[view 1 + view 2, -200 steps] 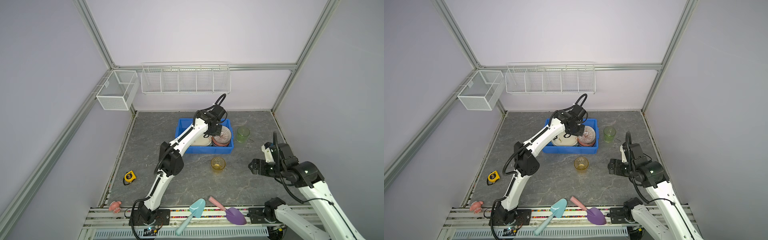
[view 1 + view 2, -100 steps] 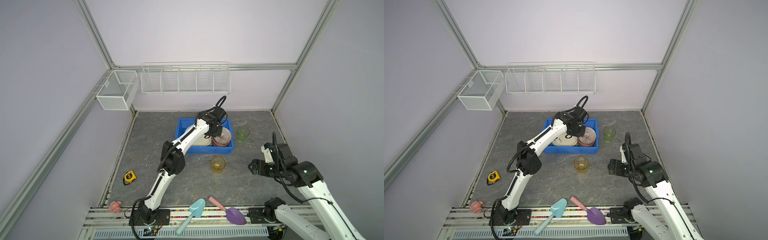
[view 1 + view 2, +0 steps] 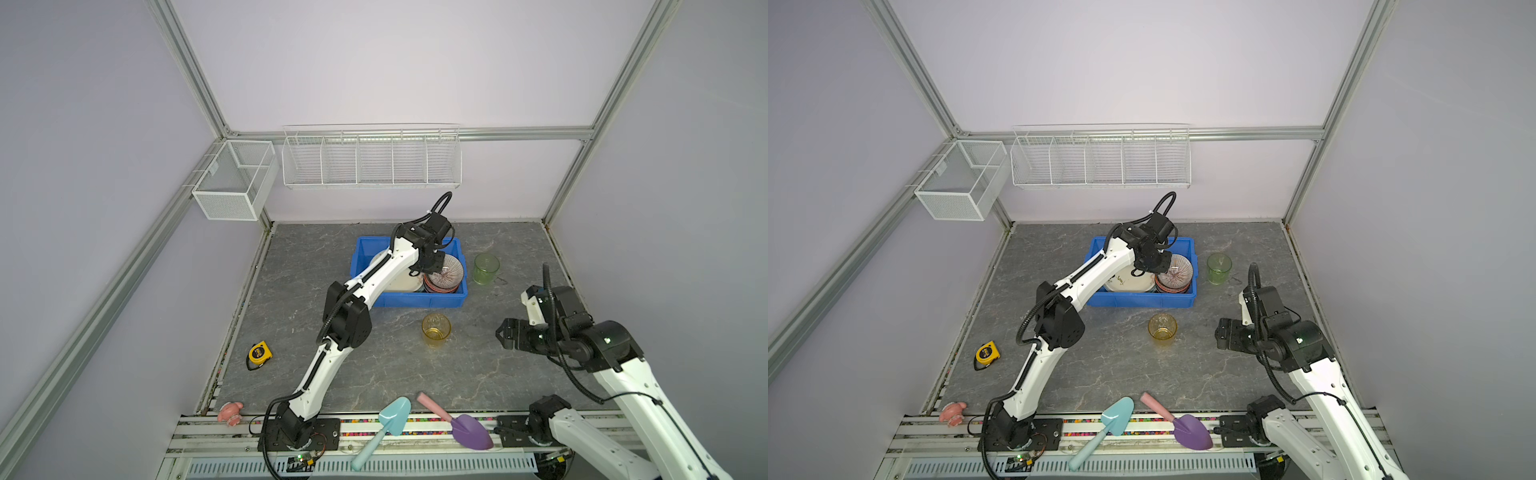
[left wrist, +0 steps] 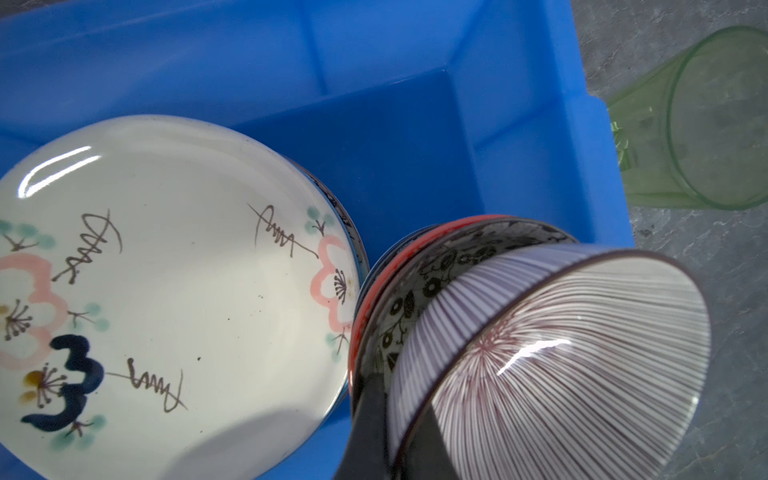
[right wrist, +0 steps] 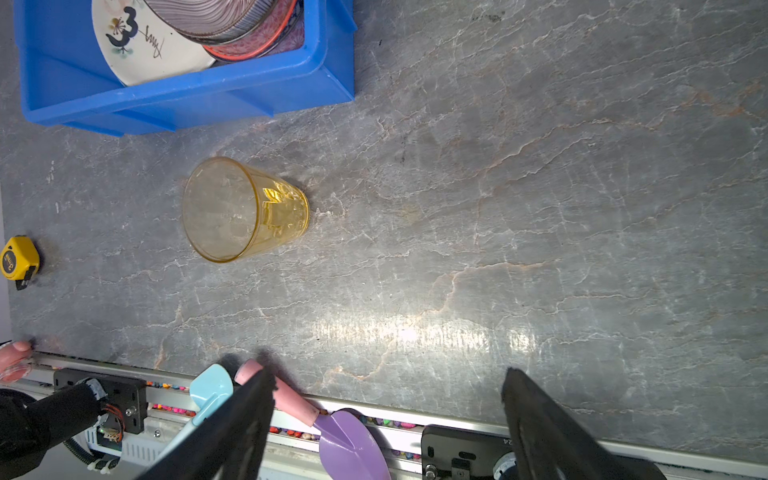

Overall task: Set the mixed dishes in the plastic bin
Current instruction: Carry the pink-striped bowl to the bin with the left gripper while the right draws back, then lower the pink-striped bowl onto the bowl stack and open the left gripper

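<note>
Left gripper (image 4: 400,401) is pinching the striped bowl (image 4: 561,353) in the bin (image 4: 395,124), its arm partly covering the plate (image 4: 187,270) overhead; right gripper (image 5: 387,374) is gaping empty.

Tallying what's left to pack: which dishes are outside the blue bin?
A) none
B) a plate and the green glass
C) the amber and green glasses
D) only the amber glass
C: the amber glass and green glass stand outside the bin, while the plate and bowls lie inside it.
</note>
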Robot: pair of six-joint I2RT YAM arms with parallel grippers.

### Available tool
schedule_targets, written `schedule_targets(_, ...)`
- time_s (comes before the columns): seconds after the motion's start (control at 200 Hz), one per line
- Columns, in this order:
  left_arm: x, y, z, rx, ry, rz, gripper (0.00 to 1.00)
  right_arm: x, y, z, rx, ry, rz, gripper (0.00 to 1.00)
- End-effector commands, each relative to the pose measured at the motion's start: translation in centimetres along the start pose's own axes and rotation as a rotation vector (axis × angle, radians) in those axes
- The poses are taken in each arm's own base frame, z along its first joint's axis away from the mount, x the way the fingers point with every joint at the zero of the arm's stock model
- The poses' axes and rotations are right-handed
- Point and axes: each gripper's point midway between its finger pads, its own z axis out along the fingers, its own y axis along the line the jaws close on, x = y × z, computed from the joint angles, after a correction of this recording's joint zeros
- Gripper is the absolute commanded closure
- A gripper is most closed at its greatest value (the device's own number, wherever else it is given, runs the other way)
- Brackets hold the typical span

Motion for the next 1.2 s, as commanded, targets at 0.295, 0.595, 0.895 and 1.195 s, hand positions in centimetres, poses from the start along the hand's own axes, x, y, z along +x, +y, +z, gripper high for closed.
schedule_targets(0.295,-1.2,-0.6,-1.4,0.045,-0.036,-0.004,0.66,-0.2,0.0,0.5,0.001,-0.002,0.000,0.12)
schedule_targets(0.595,-1.6,-0.8,-2.8,0.056,-0.056,-0.005,0.49,-0.1,-0.1,0.4,0.003,-0.001,0.001,0.12)
schedule_targets(0.895,-1.7,-1.2,-3.8,0.085,-0.062,-0.001,0.42,0.1,-0.2,0.3,0.002,-0.005,0.002,0.12)
schedule_targets(1.195,-2.2,-0.7,-7.3,0.072,-0.105,0.013,0.13,0.1,-0.2,0.4,0.002,-0.001,0.008,0.12)
